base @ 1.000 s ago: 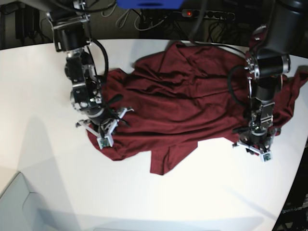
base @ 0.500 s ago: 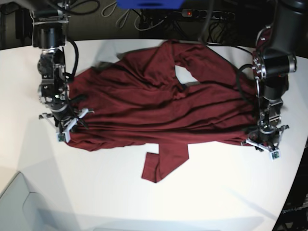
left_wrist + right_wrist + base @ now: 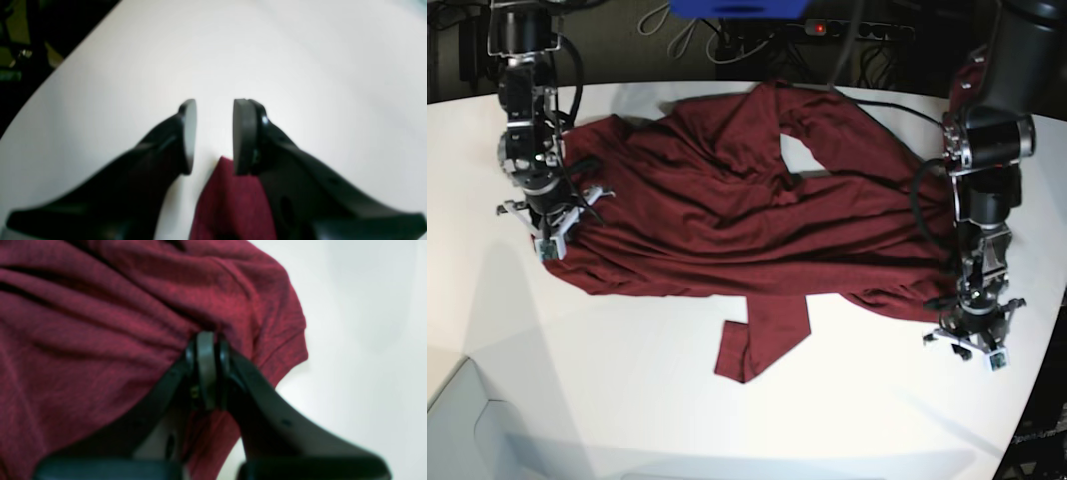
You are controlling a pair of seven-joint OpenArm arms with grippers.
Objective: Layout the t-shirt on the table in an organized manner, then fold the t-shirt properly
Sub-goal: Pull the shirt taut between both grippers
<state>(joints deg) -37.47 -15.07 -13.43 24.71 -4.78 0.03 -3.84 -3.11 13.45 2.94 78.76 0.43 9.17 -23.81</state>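
The dark maroon t-shirt [image 3: 727, 220] lies stretched wide across the white table [image 3: 827, 420], still wrinkled, with one sleeve folded toward the front. My right gripper [image 3: 552, 228] is at the shirt's left end. In the right wrist view this gripper [image 3: 206, 340] is shut, its pads pinching a bunched fold of the t-shirt [image 3: 100, 323]. My left gripper [image 3: 972, 342] hangs just past the shirt's front right edge. The left wrist view shows that gripper [image 3: 213, 133] open, bare table [image 3: 267, 50] between the pads and a tip of the t-shirt [image 3: 230, 200] lying back between the fingers.
A power strip [image 3: 857, 30] with a red light, cables and a blue object [image 3: 737, 8] sit behind the table's far edge. The table's curved edge runs close to the left gripper on the right. A pale ledge [image 3: 467, 420] shows at the lower left.
The right gripper has dragged the shirt's left end further left and back, stretching the cloth wider. The left gripper has moved toward the front, off the shirt's edge.
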